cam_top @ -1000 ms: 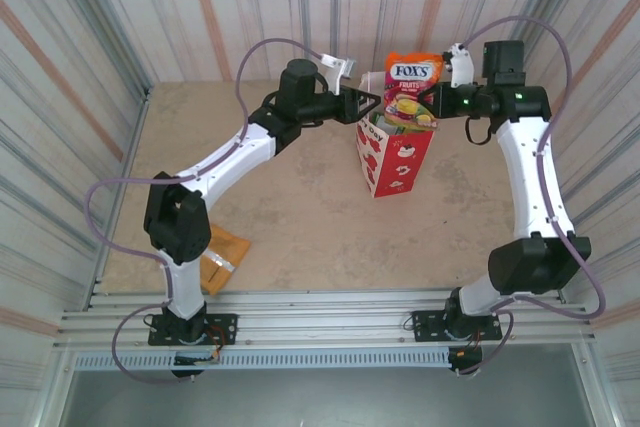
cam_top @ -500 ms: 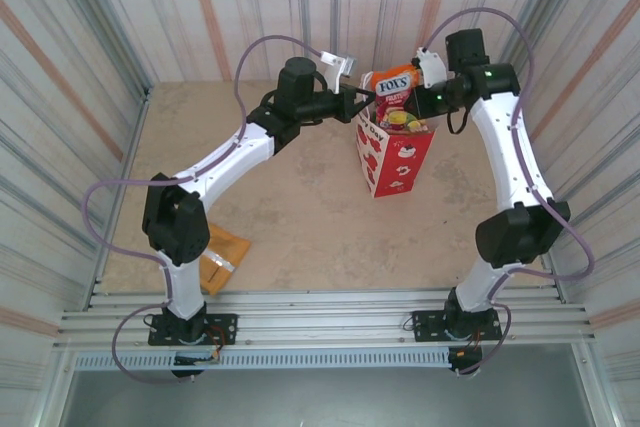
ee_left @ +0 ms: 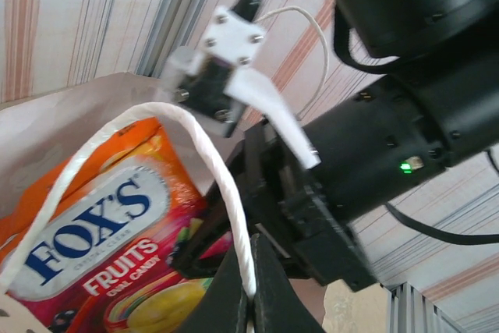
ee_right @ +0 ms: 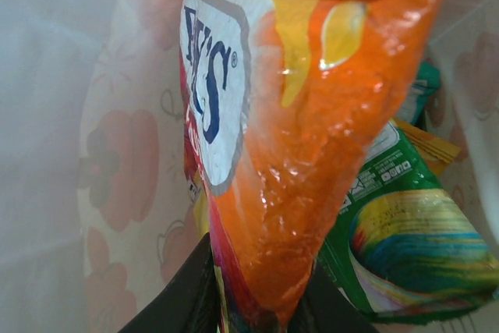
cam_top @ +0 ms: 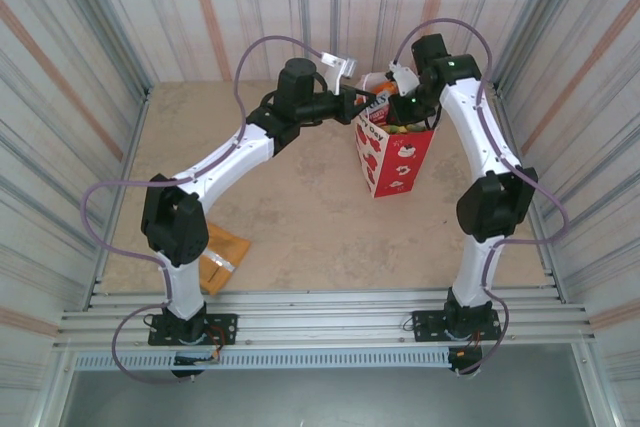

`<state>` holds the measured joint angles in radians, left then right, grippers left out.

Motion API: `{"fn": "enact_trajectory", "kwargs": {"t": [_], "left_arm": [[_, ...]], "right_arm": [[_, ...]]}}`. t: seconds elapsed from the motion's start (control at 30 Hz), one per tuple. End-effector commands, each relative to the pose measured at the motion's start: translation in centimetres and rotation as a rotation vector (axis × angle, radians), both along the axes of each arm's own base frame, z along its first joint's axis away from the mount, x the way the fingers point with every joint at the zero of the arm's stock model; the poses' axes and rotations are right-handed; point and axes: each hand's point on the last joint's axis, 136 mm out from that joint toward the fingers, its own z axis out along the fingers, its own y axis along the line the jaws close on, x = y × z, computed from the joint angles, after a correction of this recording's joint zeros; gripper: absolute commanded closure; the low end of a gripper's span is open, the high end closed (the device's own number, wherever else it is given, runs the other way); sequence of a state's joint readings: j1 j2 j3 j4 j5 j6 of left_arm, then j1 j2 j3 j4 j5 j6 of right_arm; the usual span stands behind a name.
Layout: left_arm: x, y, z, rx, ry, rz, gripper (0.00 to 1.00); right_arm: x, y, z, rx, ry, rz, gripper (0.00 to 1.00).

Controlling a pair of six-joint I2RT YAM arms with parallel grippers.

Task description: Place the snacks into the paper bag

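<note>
Table (cam_top: 300,217) unchanged; candy bag (ee_right: 296,154) now lowered into paper bag (cam_top: 400,169).

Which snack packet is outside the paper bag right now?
The flat orange pouch lying on the table, near left. The Fox's candy bag is pinched in the right fingers inside the red paper bag, beside a green packet.

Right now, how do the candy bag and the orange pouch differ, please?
The candy bag hangs in the right tool, inside the paper bag; the orange pouch lies flat on the table. The candy bag bears a white logo; the orange pouch has a pale patch. Both are orange.
</note>
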<state>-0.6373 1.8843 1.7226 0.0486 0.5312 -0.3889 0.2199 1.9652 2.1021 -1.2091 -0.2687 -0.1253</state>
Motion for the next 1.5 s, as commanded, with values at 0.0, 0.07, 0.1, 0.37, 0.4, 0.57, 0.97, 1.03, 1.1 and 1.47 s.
{"fn": "enact_trajectory", "kwargs": {"t": [0.0,0.07,0.1,0.37,0.4,0.57,0.97,1.03,1.1,1.47], "left_arm": [[-1.6,0.3,2.4,-0.021,-0.056,-0.029,1.00],[-1.7,0.4,2.5,-0.019,-0.060,-0.028,1.00],[-1.7,0.4,2.4,-0.018,-0.058,-0.027,1.00],[-1.8,0.9,2.2,-0.001,-0.062,-0.006,1.00],[-1.8,0.9,2.1,0.002,-0.061,-0.004,1.00],[-1.8,1.3,2.2,0.012,-0.063,0.012,0.94],[-3.1,4.9,3.1,0.108,-0.066,0.130,0.46],[-3.6,6.0,2.8,0.141,-0.050,0.165,0.40],[-4.1,7.6,2.3,0.187,-0.023,0.212,0.35],[-7.1,20.1,-4.1,0.366,0.332,0.524,0.20]], "right_arm": [[-0.2,0.9,-0.9,0.016,0.050,0.034,0.99],[0.1,0.4,-1.8,-0.017,0.070,0.019,0.97],[0.3,0.1,-2.2,-0.037,0.073,0.010,0.97],[2.6,-4.1,-0.3,-0.219,-0.053,-0.173,0.63],[2.7,-4.4,0.6,-0.224,-0.083,-0.187,0.60],[2.3,-4.9,4.7,-0.207,-0.199,-0.209,0.52],[-3.1,-1.3,11.4,-0.058,-0.331,-0.134,0.49],[-4.2,-0.2,12.1,-0.031,-0.357,-0.113,0.49],[-5.3,1.0,12.5,-0.009,-0.385,-0.097,0.50],[-12.7,9.3,13.0,0.187,-0.491,0.112,0.50]]}}
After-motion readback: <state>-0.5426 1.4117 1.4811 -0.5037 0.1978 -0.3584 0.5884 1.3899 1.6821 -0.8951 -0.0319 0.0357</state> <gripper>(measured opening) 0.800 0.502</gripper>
